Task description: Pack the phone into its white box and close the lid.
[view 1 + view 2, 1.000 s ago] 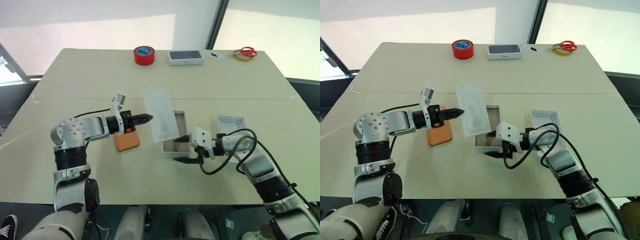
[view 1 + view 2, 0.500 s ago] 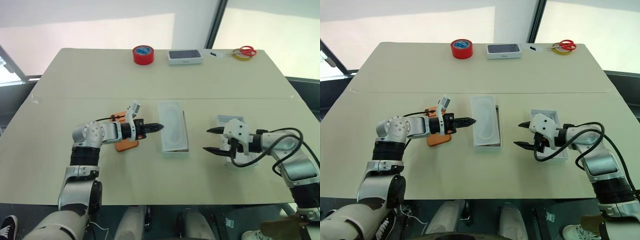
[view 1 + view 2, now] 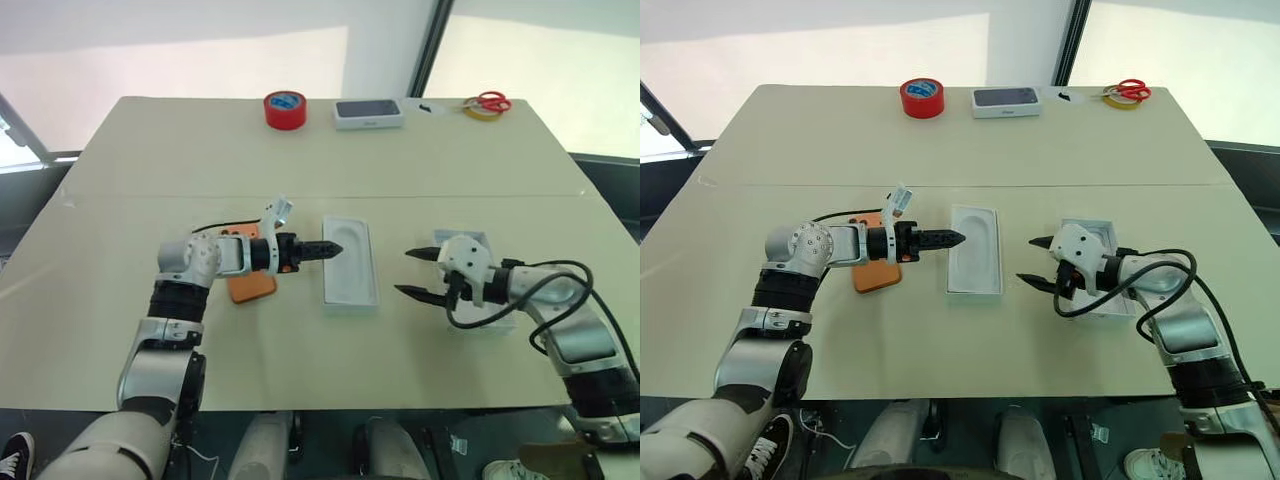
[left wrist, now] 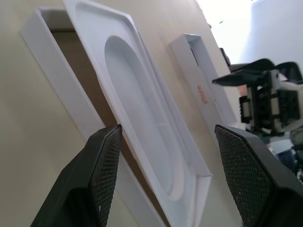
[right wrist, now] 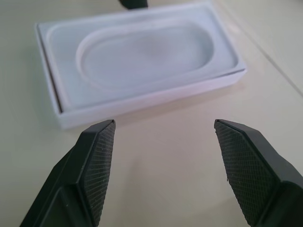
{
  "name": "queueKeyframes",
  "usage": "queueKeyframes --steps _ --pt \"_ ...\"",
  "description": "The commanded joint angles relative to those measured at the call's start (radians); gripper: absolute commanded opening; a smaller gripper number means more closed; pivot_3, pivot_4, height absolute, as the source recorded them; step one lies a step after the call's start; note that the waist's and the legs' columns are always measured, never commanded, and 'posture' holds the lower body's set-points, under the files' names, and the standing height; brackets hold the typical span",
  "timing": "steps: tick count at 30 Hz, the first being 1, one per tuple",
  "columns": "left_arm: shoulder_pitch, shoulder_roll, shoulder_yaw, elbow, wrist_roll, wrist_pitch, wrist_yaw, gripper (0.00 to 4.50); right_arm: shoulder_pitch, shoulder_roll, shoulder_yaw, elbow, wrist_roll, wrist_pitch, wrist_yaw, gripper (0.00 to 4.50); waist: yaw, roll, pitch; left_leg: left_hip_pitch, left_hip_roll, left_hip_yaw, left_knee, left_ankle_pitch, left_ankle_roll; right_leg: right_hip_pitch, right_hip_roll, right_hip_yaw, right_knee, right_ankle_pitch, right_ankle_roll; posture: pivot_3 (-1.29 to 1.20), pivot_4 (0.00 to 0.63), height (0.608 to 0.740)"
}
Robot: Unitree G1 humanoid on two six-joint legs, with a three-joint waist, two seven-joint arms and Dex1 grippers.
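- A wide beige table (image 3: 150,160) is filling the scene, with bright window light washing out the room beyond its far edge.
- One white box (image 3: 973,287) is lying flat near the middle of the table, long side running from the near edge toward the far edge.
- One thin white moulded insert (image 3: 978,244) with an oval recess is sitting in the box, slightly askew, so that a strip of the brownish floor is showing along one wall in the left wrist view.
- One orange phone (image 3: 253,287) is lying flat on the table just to the left of the box, partly hidden by the left arm.
- One lid (image 3: 468,243) is resting open side up to the right of the box, toward the table's right edge, partly behind the right gripper.
- The left gripper (image 3: 333,249) is hovering at the box's left wall, its two fingers standing spread with nothing between them.
- The right gripper (image 3: 412,272) is hanging between the box and the lid, its two fingers also standing apart and holding nothing.
- Along the far edge, one red tape roll (image 3: 285,109), one white box bearing a dark phone picture (image 3: 369,113), one yellow tape roll (image 3: 482,113) and one pair of red-handled scissors (image 3: 494,101) are lying in a row.
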Motion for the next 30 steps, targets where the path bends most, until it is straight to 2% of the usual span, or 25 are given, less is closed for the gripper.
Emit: queueKeyframes --steps 1,5,7,8,10,15,22,30 --pt "0.073 0.059 0.004 -0.179 0.068 -0.279 -0.101 3.51 -0.056 0.04 0.01 0.024 -0.028 -0.049 -0.057 2.12 -0.003 0.0 0.0 0.0 0.0 0.0 0.0 0.0 0.0 0.0 0.0 0.0 0.0 0.0 0.0 0.0 0.15 0.735" --pt "0.156 0.112 0.008 -0.236 0.13 -0.445 -0.128 3.51 -0.11 0.107 0.056 0.056 -0.064 -0.079 -0.096 0.05 -0.007 0.001 0.0 0.0 0.0 0.0 -0.002 0.001 -0.001 -0.002 0.0 0.0 -0.001 0.0 0.0 0.0 0.15 0.735" --pt "0.193 0.124 0.037 -0.26 0.144 -0.512 -0.117 3.51 -0.136 0.136 0.085 0.08 -0.091 -0.093 -0.113 0.05 -0.008 0.001 0.0 0.0 0.0 0.0 -0.002 0.0 0.0 -0.002 0.0 0.0 -0.001 0.0 0.0 0.0 0.15 0.735" --pt "0.217 0.114 0.074 -0.279 0.126 -0.576 -0.131 3.51 -0.149 0.144 0.108 0.101 -0.118 -0.109 -0.121 0.05 -0.011 0.001 0.0 0.0 0.0 0.0 -0.002 -0.002 0.003 -0.003 0.0 0.0 -0.001 0.0 -0.001 0.0 0.15 0.735" --pt "0.255 0.126 0.14 -0.313 0.075 -0.591 -0.139 3.51 -0.176 0.148 0.166 0.156 -0.195 -0.133 -0.138 0.05 -0.015 0.001 0.0 0.0 0.0 0.0 -0.001 -0.002 0.004 -0.003 0.0 0.0 -0.001 0.0 -0.001 0.0 0.15 0.735" --pt "0.4 0.223 0.116 -0.357 0.161 -0.7 -0.203 3.51 -0.204 0.154 0.247 0.217 -0.292 -0.191 -0.151 0.05 -0.02 0.002 0.0 0.0 0.0 0.0 -0.004 -0.001 0.001 -0.005 0.0 0.0 0.0 0.0 -0.001 0.0 0.15 0.735" --pt "0.486 0.229 0.192 -0.401 0.1 -0.686 -0.155 3.51 -0.169 0.107 0.324 0.152 -0.301 -0.21 0.006 0.05 -0.011 0.002 0.0 0.003 0.0 0.001 -0.007 -0.002 0.003 -0.004 0.0 0.001 0.0 0.0 -0.001 0.0 0.15 0.735" --pt "0.507 0.241 0.187 -0.417 0.104 -0.682 -0.134 3.51 -0.22 0.137 0.321 0.159 -0.306 -0.193 0.014 0.05 -0.018 0.002 0.0 0.003 0.0 0.001 -0.008 -0.002 0.003 -0.005 0.0 0.001 0.0 0.0 -0.001 0.0 0.15 0.735"
